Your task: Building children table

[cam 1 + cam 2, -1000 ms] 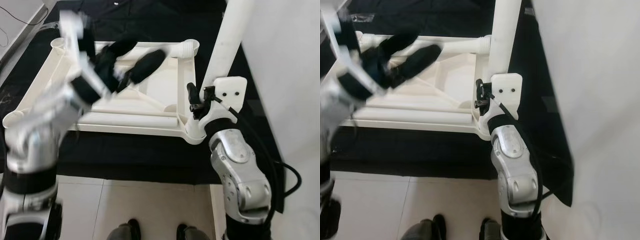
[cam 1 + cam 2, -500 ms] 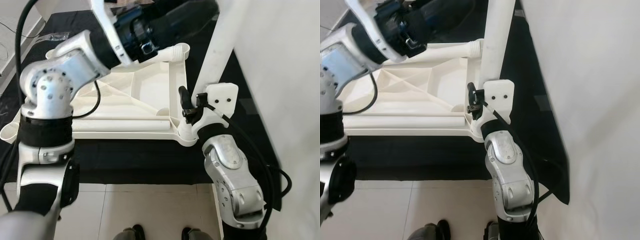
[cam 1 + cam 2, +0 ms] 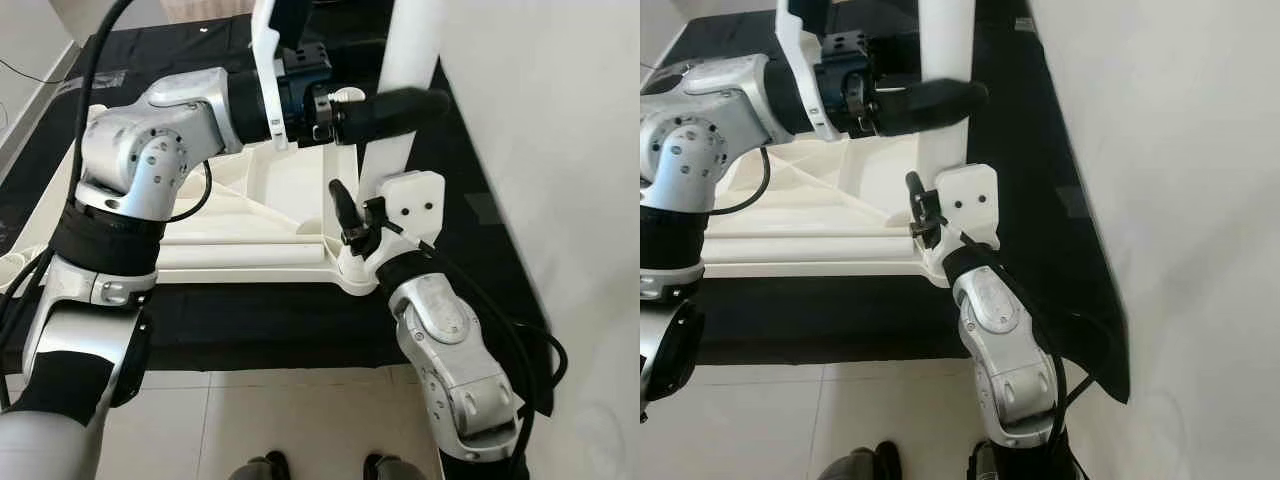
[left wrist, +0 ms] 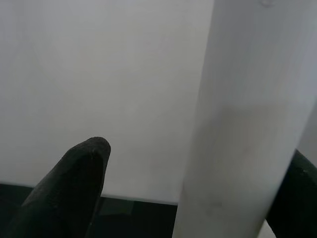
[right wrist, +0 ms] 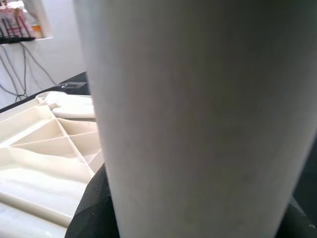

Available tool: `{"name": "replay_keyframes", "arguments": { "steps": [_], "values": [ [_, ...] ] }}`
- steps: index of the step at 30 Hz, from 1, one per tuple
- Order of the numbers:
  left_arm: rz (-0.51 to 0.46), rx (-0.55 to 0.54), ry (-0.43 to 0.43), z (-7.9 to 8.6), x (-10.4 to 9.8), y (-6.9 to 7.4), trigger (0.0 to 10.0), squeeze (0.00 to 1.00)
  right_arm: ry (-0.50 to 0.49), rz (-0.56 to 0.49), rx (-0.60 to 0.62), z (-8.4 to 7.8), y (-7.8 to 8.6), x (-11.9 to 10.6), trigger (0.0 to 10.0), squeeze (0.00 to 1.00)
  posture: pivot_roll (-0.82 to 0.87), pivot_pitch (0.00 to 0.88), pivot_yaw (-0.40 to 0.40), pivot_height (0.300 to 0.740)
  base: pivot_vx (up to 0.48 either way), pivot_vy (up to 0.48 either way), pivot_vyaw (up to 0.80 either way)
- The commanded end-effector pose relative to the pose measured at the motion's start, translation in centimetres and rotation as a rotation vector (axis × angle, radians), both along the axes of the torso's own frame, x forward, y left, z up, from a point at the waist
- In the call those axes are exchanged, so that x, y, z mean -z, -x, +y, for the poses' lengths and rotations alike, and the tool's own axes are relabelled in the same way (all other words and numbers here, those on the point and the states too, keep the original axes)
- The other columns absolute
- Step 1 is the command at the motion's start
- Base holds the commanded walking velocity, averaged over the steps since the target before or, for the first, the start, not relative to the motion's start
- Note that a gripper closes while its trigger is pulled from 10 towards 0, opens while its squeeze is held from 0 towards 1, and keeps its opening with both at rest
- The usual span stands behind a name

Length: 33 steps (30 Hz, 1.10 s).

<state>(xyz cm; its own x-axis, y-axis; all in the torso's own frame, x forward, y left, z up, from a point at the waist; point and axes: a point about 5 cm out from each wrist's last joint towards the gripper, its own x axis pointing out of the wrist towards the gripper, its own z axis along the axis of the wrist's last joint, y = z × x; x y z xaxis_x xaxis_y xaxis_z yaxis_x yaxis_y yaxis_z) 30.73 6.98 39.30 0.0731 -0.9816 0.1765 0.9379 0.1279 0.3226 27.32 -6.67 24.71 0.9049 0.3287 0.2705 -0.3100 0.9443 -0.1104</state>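
**Left claw now at the leg, right claw clamped low**

Left arm swung across since a second ago: it was blurred over the frame's middle, now its claw reaches sideways to the upright leg. Camera shifted too, so the frame's slide in view is not a move of the frame.

Leg: plain white round tube, smooth, standing upright in the near right corner socket of the tabletop. Tabletop lies upside down, white plastic, ribbed underside with diagonal struts, round sockets at the corners. It rests on a table covered with black cloth, above the pale tiled floor.

Left claw: spread, one finger off the tube on one side, the other dark at the tube's far edge, leg between them. Contact can't be told.

Right claw: low on the leg just above the socket, wrapped close around the tube; the wrist view has the leg pressed between dark pads. Reads as clenched on the leg.

Room:
- White wall runs close along the right, near the leg and right arm. Tight that side.
- Cloth edge sits near, tiles beyond it toward the robot.
- Tabletop's far right corner socket lies just behind the left claw.
- Left of the tabletop, cloth runs on toward the far left corner.
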Motion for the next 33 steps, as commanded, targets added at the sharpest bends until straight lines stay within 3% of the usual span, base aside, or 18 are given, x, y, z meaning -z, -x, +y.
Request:
{"name": "replay_keyframes", "arguments": {
  "steps": [1,2,3,15,23,24,26,28,29,30,31,33],
  "values": [
    [-0.074,-0.028,-0.034,0.3,-0.6,0.0,2.7,0.0,0.04,0.062,-0.139,2.2,0.4,1.3,10.0,0.0,-0.03,0.218,0.102,0.74,0.0,0.0,0.0],
    [-0.074,-0.028,-0.034,0.3,-0.6,0.0,2.7,0.0,0.04,0.062,-0.139,2.2,0.4,1.3,10.0,0.0,-0.03,0.218,0.102,0.74,0.0,0.0,0.0],
    [-0.093,-0.035,-0.036,0.3,-0.7,-0.1,0.0,0.0,0.054,0.058,-0.149,2.3,0.4,1.4,10.0,0.0,-0.03,0.215,0.1,0.74,0.0,0.0,0.0],
    [-0.148,-0.061,-0.04,0.3,-0.7,-0.2,0.0,0.0,0.101,0.049,-0.176,2.3,-0.2,1.4,10.0,0.0,-0.04,0.217,0.09,0.74,0.0,0.0,0.0],
    [-0.145,-0.095,-0.005,0.4,-0.6,-0.6,0.0,0.0,0.093,0.046,-0.184,0.9,-1.5,0.7,10.0,0.0,-0.04,0.219,0.073,0.74,0.0,0.0,0.0],
    [-0.145,-0.096,-0.006,0.4,-0.6,-0.7,0.0,0.0,0.073,0.037,-0.203,0.5,-1.7,0.4,10.0,1.0,-0.04,0.222,0.071,0.74,0.0,0.0,0.0],
    [-0.145,-0.097,-0.007,0.4,-0.7,-0.7,0.0,0.0,0.06,0.03,-0.216,0.3,-1.8,0.1,10.0,1.0,-0.04,0.222,0.071,0.74,0.0,0.0,0.0],
    [-0.148,-0.098,-0.011,0.3,-0.8,-0.7,0.0,0.0,0.009,0.02,-0.317,0.1,-2.0,-0.6,10.0,1.0,-0.04,0.223,0.07,0.74,0.0,0.0,0.0],
    [-0.149,-0.098,-0.013,0.3,-0.8,-0.7,0.0,0.0,0.043,-0.022,-0.401,-0.4,-2.3,-1.5,10.0,1.0,-0.04,0.225,0.071,0.74,0.0,0.0,0.0],
    [-0.149,-0.098,-0.013,0.3,-0.8,-0.7,0.0,0.0,0.043,-0.022,-0.401,-0.4,-2.3,-1.5,10.0,1.0,-0.04,0.225,0.071,0.74,0.0,0.0,0.0],
    [-0.148,-0.097,-0.014,0.2,-0.8,-0.7,0.0,0.0,0.097,-0.054,-0.492,-0.8,-2.7,-2.2,10.0,1.0,-0.04,0.224,0.07,0.74,0.0,0.0,0.0],
    [-0.148,-0.095,-0.014,0.2,-0.8,-0.7,0.0,0.0,0.132,-0.057,-0.553,-0.9,-2.9,-2.5,10.0,1.0,-0.04,0.226,0.067,0.74,0.0,0.0,0.0]
  ]
}}
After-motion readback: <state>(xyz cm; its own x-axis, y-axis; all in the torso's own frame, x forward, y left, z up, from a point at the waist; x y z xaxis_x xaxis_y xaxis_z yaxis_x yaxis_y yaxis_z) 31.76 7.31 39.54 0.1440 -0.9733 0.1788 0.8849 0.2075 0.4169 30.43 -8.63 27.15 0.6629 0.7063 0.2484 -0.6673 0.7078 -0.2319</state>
